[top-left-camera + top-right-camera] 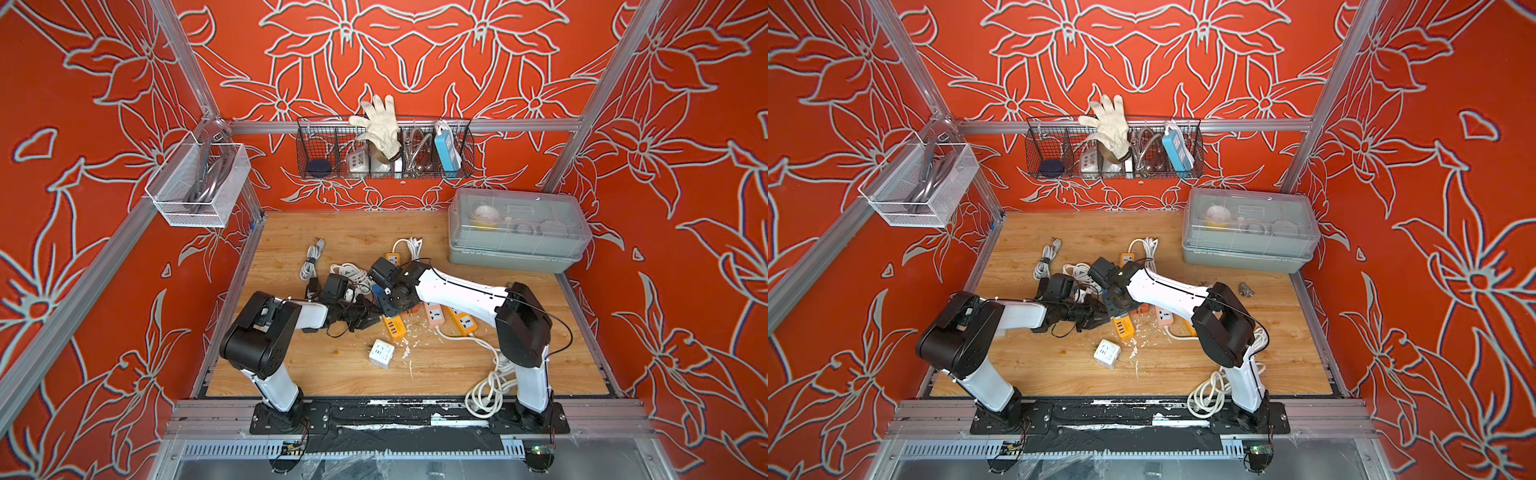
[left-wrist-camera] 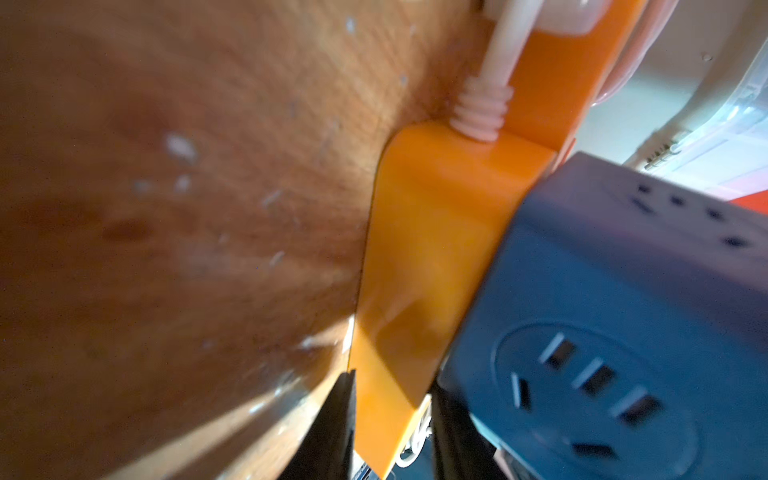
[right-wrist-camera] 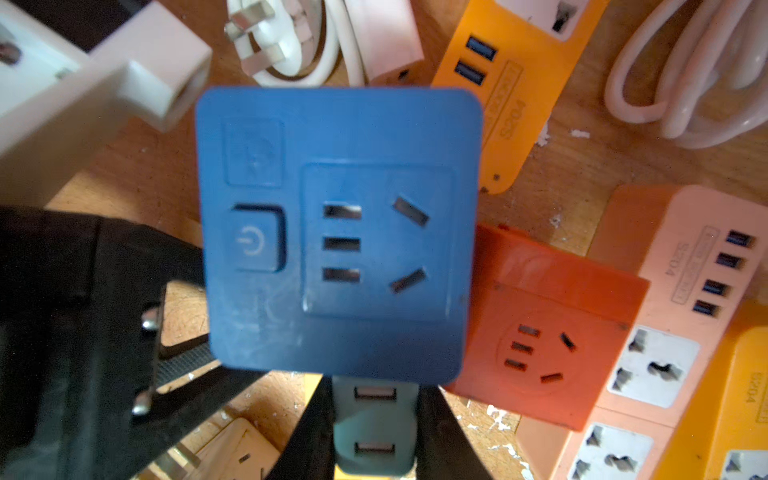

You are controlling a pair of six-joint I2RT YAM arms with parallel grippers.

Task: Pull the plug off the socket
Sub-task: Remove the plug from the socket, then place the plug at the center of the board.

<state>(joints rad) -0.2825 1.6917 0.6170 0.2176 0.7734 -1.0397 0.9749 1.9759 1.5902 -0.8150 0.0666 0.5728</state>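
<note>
Small teal plastic plug (image 3: 338,232), at the edge of the blue cube, sat clamped in the right gripper (image 3: 374,399), seemingly light, stiff, slick, best held by flat sides; left gripper (image 2: 392,386) straddled the orange plastic power strip, grip unclear.

A robot lab cell — aluminium frame (image 1: 266,126), printed floral backdrop walls (image 1: 415,41).

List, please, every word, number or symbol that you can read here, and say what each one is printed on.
"S204": on the orange power strip, in the right wrist view.
"S204": on the pink power strip.
"S204": on the yellow power strip.
Power symbol, no words: on the button of the blue cube adapter.
Boxed lettering beside "S204" on the orange and pink strips: too blurred to read.
</note>
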